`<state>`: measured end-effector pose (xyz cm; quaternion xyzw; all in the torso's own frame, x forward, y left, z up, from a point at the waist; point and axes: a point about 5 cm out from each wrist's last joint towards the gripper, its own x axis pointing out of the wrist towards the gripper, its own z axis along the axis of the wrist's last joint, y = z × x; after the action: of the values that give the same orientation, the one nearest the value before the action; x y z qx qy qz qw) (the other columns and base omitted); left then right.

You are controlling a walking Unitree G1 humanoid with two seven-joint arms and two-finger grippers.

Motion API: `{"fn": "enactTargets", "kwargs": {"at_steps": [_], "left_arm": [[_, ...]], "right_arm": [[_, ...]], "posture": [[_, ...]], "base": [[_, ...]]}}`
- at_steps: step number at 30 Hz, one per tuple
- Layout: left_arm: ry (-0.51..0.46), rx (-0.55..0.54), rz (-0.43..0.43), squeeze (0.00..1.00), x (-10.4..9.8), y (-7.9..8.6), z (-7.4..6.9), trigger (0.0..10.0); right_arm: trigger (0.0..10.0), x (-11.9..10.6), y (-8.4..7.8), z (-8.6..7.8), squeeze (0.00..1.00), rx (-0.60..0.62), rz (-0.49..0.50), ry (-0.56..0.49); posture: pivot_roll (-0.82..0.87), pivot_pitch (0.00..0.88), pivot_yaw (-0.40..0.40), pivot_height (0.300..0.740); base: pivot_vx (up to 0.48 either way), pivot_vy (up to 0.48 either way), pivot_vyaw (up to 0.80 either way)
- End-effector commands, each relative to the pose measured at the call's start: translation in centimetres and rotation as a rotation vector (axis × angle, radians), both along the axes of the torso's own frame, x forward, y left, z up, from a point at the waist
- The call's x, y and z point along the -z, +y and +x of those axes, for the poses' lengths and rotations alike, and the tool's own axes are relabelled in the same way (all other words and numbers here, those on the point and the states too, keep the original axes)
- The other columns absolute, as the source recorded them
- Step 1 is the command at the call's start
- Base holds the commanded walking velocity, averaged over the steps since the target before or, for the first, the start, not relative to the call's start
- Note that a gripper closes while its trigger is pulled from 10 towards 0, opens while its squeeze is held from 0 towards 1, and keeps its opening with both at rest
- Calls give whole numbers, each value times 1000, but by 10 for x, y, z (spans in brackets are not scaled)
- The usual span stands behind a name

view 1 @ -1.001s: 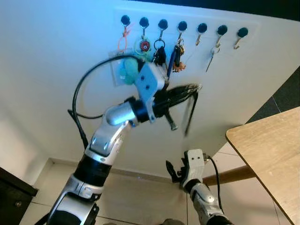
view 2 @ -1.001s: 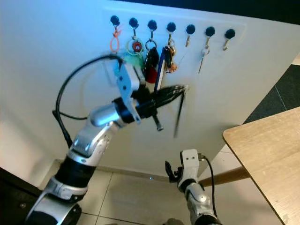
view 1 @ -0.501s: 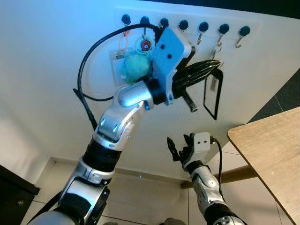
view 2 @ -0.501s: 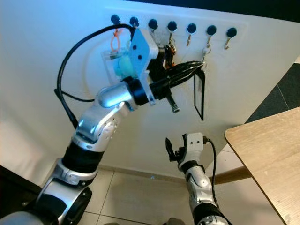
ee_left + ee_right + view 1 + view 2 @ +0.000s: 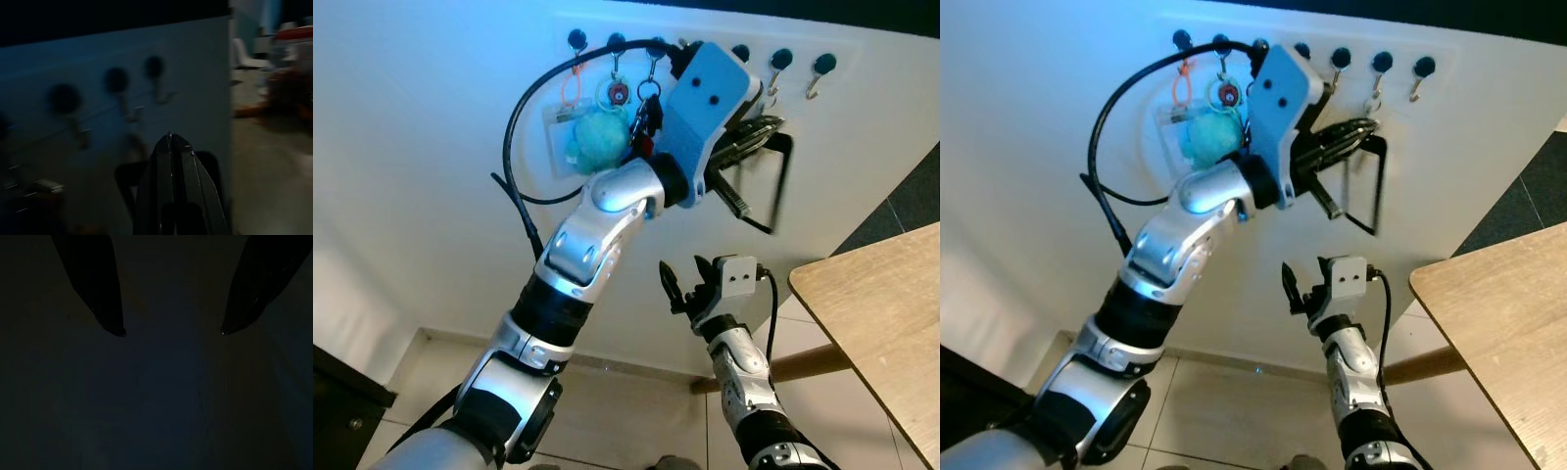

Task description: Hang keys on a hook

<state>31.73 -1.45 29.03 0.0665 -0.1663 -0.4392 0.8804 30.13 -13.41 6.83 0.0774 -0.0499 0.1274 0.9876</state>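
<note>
A row of black-knobbed hooks [image 5: 781, 60] runs along the white wall [image 5: 431, 147]. The left hooks carry an orange tag [image 5: 570, 88], a red keyring [image 5: 618, 94], a teal pompom [image 5: 597, 140] and dark keys [image 5: 644, 116]. My left gripper [image 5: 773, 122] is raised to the rail, shut on a black key strap [image 5: 776, 186] whose loop hangs below the fingertips. It sits just under the second hook from the right. In the left wrist view the fingers [image 5: 171, 147] are pressed together, with blurred hooks [image 5: 154, 67] ahead. My right gripper [image 5: 682, 281] hangs low, open and holding nothing.
A wooden table [image 5: 876, 313] juts in at the right, with a wooden leg [image 5: 803, 364] below it. A dark cabinet [image 5: 342, 406] stands at the lower left on the tiled floor [image 5: 607, 411]. The rightmost hook [image 5: 819, 67] is bare.
My left arm has risen and swung right, carrying the black strap from below the rail up to the right-hand hooks. The right gripper has risen a little.
</note>
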Motion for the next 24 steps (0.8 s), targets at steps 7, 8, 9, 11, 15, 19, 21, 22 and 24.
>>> {"fn": "enactTargets", "kwargs": {"at_steps": [7,8,9,11,15,19,21,22,24], "left_arm": [[-31,-148,-69,0,-9,9,13,10000],[-31,-158,-76,0,-9,10,15,10000],[-32,-167,-82,0,-10,11,16,10000],[-37,-189,-99,0,-13,16,20,10000],[-41,-199,-110,0,-14,18,22,10000],[-33,-187,-144,0,-17,20,23,10000],[-34,-152,-148,0,-18,18,20,10000],[-34,-152,-148,0,-18,18,20,10000],[-42,-104,-137,0,-18,13,15,10000]], "right_arm": [[10000,-4,1,1,0,-7,10,-1],[10000,-5,1,1,0,-8,11,-1],[10000,-5,2,1,0,-9,12,-2],[10000,-7,3,1,0,-11,15,-6],[10000,-8,3,1,0,-13,17,-9],[10000,-13,3,3,0,-15,24,-25],[10000,-13,3,3,0,-15,25,-28],[10000,-13,3,3,0,-15,25,-28],[10000,-14,2,3,0,-16,24,-29]], "posture": [[79,58,-41,740],[79,58,-41,740],[80,57,-42,740],[80,57,-42,740],[80,59,-44,740],[80,59,-44,740],[79,61,-46,740],[79,61,-46,740],[79,61,-45,740]], "base": [[0,0,0],[0,0,0],[0,0,0],[0,0,0],[0,0,0],[0,0,0],[0,0,0],[0,0,0],[0,0,0]]}}
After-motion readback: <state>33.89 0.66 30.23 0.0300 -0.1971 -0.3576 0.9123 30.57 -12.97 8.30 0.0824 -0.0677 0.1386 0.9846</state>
